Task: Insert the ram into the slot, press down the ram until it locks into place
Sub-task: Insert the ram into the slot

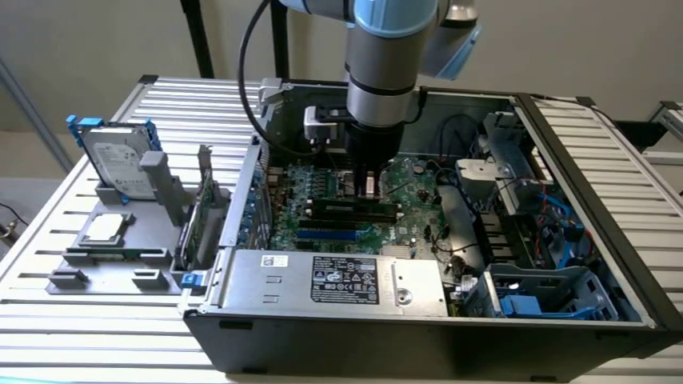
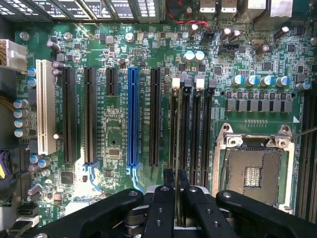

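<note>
Black claw [image 2: 176,174] [image 1: 369,189]: 2 fingers [image 2: 169,179] pressed together, pinching the ram [image 2: 176,148], which shows edge-on as 1 thin strip between them.

Surface and room: 1 slatted metal table [image 1: 96,336] before a pale wall.

Exterior view, from its left to its right:
- 1 grey fixture [image 1: 107,268] on the slats, carrying 1 upright hard drive [image 1: 115,160] and 1 upright expansion card [image 1: 203,216].
- 1 open black computer case [image 1: 427,340] lying on its side, with 1 labelled power supply [image 1: 331,280] along its near edge.
- 1 arm [image 1: 385,72], vertical, reaching straight down into the case over the green motherboard [image 1: 411,180].

Wrist view, board count:
- 1 white slot [image 2: 44,106].
- 3 long black expansion slots and 1 short one.
- 1 blue slot [image 2: 132,119].
- 4 parallel black memory slots, side by side.
- 1 open processor socket [image 2: 253,173].

Position of the ram: lined up lengthwise with the slot [image 2: 173,106], the memory slot nearest the expansion slots. Whether its edge is seated cannot be told.
</note>
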Robot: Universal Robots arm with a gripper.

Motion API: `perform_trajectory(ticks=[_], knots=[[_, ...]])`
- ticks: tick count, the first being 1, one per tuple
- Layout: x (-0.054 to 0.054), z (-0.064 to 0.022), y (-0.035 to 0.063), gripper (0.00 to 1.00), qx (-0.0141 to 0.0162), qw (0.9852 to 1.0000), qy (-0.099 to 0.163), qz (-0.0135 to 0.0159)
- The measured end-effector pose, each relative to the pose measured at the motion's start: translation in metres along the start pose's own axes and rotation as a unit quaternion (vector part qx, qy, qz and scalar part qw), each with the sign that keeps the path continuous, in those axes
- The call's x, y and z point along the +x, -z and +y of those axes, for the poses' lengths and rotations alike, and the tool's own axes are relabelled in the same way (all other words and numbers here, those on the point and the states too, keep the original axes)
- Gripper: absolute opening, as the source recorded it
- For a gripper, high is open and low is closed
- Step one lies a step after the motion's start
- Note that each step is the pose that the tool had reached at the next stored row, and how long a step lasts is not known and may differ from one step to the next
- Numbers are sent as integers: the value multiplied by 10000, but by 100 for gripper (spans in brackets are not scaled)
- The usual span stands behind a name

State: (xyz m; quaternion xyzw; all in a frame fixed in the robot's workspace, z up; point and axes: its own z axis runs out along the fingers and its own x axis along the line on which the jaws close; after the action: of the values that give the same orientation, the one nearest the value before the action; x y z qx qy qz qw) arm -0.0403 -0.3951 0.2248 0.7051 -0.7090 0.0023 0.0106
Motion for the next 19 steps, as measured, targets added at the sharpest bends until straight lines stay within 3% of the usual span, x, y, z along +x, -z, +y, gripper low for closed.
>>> perform_trajectory(ticks=[6,14,16,18,19], knots=[[0,-5,-3,14,0,10000,10,9],[-1,-5,-17,14,2,10000,23,51],[0,-5,-17,21,0,10000,23,58],[0,-5,1,21,1,10000,23,55],[1,-4,42,28,-1,10000,22,57]])
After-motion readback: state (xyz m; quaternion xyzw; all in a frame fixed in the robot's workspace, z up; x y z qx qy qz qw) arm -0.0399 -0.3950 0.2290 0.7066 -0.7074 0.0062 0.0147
